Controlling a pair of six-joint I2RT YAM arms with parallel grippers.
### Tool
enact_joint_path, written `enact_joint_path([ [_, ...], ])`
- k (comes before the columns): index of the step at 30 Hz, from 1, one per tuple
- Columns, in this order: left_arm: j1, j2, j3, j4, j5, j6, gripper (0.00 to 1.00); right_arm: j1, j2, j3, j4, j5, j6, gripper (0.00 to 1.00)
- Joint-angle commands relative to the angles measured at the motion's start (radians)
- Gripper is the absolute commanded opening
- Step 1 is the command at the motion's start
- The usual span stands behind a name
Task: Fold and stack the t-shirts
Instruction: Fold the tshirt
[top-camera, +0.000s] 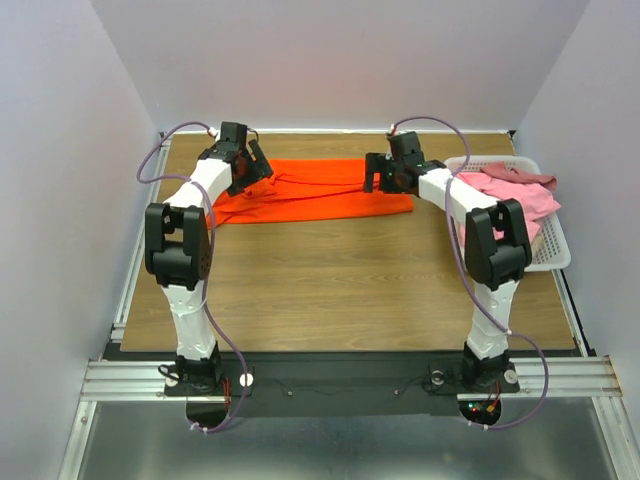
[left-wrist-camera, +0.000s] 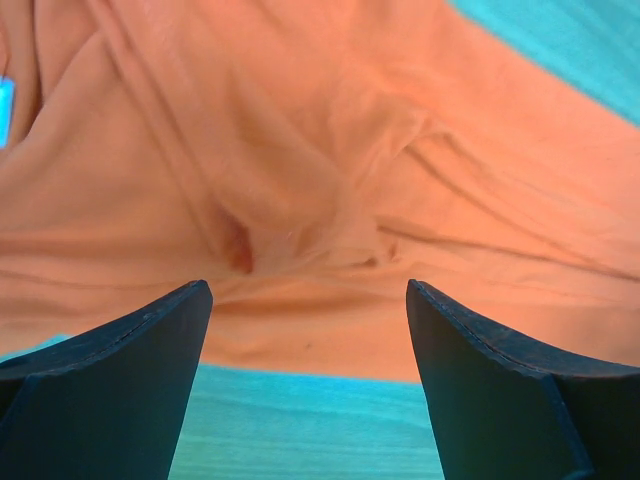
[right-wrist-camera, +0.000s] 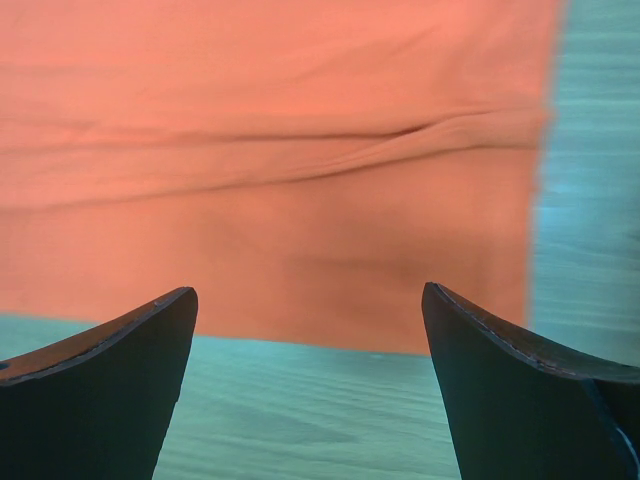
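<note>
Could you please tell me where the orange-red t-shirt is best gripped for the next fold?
The orange-red t-shirt lies flat as a wide band, its near long edge framed by the open left gripper and right gripper. Probably pinch that edge at both ends, coming down from the near side.

On the brown wooden table (top-camera: 340, 290), far half: bright orange-red cloth t-shirt (top-camera: 320, 190), spread flat, long side running left to right, sitting a bit left of centre. To its right, near it, at the table's right edge: white slatted plastic basket (top-camera: 553, 250). In the basket: light pink and dusty rose cloth t-shirts (top-camera: 515, 190), heaped toward its far end. The left hand (top-camera: 262, 165) is over the spread shirt's left end. The right hand (top-camera: 372, 175) is over its right end, left of the basket. Both arm bases stand at the table's near edge.
</note>
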Motion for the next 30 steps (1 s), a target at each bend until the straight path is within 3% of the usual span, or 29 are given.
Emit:
enact_joint_path([
  [1,0.009,0.056,0.093,-0.029,-0.009,-0.029,0.91,0.028,0.051,0.007,0.026,-0.037,0.008,1.00],
  [10,0.008,0.143,0.189,-0.051,-0.020,-0.047,0.71,0.030,0.121,-0.034,0.026,0.011,0.031,1.00],
  [16,0.008,0.166,0.175,-0.060,-0.032,-0.060,0.50,0.030,0.132,-0.057,0.026,0.038,0.051,1.00],
  [19,0.008,0.168,0.175,-0.060,-0.035,-0.061,0.32,0.030,0.132,-0.064,0.025,0.052,0.054,1.00],
  [23,0.008,0.171,0.196,-0.057,-0.034,-0.049,0.00,0.030,0.130,-0.070,0.026,0.068,0.057,1.00],
  [30,0.006,0.163,0.210,0.000,-0.038,0.014,0.00,0.030,0.127,-0.083,0.024,0.080,0.061,1.00],
])
